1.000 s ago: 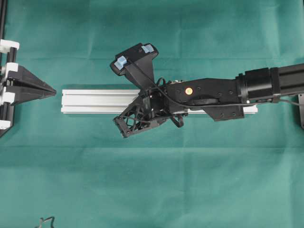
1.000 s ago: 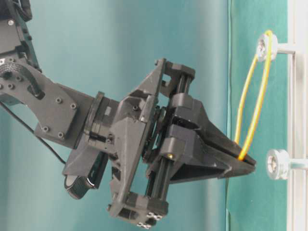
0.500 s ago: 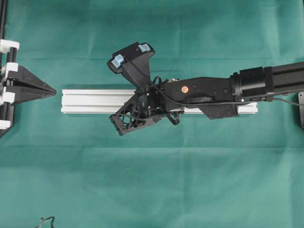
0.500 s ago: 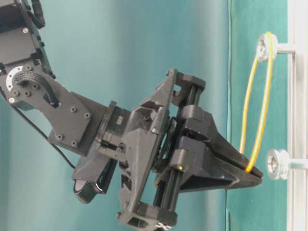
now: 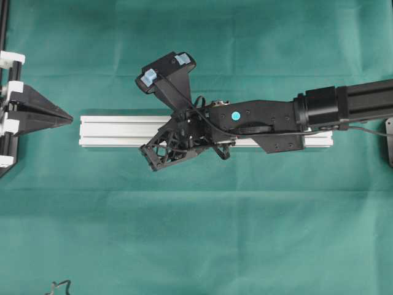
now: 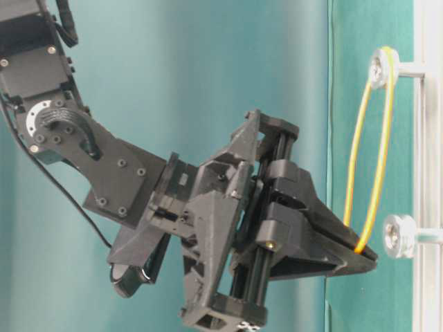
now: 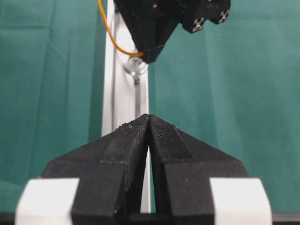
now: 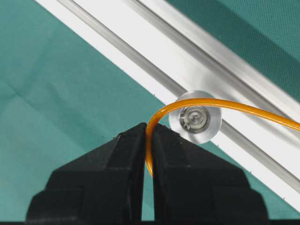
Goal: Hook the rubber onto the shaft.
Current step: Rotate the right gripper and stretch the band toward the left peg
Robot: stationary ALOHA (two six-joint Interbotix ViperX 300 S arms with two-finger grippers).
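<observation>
Pinching the rubber (image 8: 149,154) between its two black fingers (image 8: 108,183), the right claw (image 6: 360,252) sat low over the silver rail (image 5: 123,131), its tips just beside the nearer of two round silver shafts (image 6: 396,236) that stuck out from the rail. From the camera on that wrist, the orange band ran up out of the closed fingers, curved over the top edge of the shaft's flanged head (image 8: 196,117), and stretched away to the right along the rail (image 8: 262,84). Whether the band had seated behind that flange or only lay against its rim, I could not tell.

Seen from counter level, the loop (image 6: 377,152) was drawn taut into a long narrow oval: one end was hooked over the farther shaft (image 6: 379,66), the other was gripped at the claw's tips, close against the nearer shaft but seemingly not around it.

From above, the right arm (image 5: 307,110) reached in from the right, lying along the rail and hiding its middle, with the wrist tilted across it. The rail lay lengthwise on the green cloth of the counter (image 5: 196,233).

Farther off, at the left end, the left claw (image 5: 61,117) rested apart from everything, its fingers (image 7: 122,145) pressed together with nothing between them, pointing down the length of the rail (image 7: 123,93) toward the other claw (image 7: 149,56) and the band (image 7: 110,33).
</observation>
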